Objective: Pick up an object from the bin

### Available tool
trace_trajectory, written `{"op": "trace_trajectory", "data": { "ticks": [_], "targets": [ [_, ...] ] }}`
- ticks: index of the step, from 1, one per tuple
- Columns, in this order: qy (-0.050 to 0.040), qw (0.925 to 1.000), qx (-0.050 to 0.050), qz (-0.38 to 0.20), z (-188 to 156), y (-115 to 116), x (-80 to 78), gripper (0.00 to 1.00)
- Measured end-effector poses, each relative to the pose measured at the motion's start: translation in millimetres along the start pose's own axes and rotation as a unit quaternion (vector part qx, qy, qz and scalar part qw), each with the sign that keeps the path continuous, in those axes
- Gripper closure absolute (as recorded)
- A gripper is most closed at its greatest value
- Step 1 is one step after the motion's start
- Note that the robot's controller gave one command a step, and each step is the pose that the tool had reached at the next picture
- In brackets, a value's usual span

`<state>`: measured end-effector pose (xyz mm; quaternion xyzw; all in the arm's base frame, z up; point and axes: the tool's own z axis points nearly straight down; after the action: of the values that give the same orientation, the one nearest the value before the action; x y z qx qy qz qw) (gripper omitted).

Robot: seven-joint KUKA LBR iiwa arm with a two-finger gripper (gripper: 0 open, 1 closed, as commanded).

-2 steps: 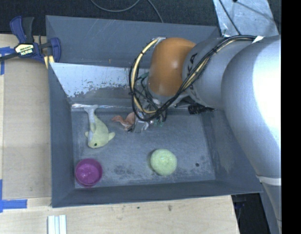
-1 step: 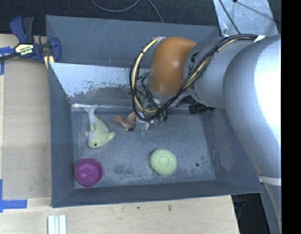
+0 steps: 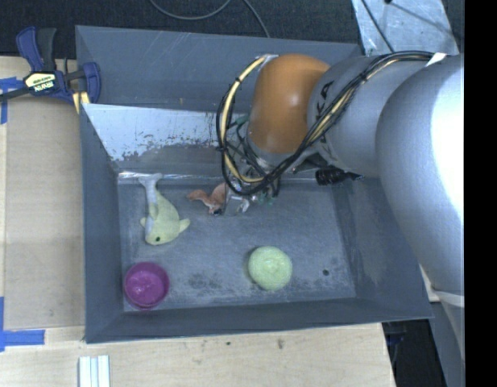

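Claw [image 3: 234,203] low at far middle of bin [image 3: 99,240] | just beside small brown toy [image 3: 205,197] | grip state cannot be told

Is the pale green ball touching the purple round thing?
Apart. The camera view shows bare bin floor between the pale green ball and the purple round thing.

I work in a robotics lab, a test cell rather than any home or shop. My thick silver arm [image 3: 409,135], with its orange wrist cover [image 3: 284,103] and looped cables [image 3: 232,127], hangs over a scuffed grey metal bin [image 3: 99,240] (small toys inside: a purple cup [image 3: 146,285], a green ball [image 3: 270,267]). A loose grey cable loops across the dark surface behind.
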<state>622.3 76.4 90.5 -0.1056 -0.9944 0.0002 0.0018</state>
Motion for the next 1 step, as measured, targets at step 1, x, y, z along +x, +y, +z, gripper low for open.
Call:
{"op": "trace_trajectory", "data": {
  "ticks": [1],
  "targets": [
    [-0.0015, 1.0000, 0.000, 0.000, -16.4, 0.1, -1.0, 1.00]
  ]
}}
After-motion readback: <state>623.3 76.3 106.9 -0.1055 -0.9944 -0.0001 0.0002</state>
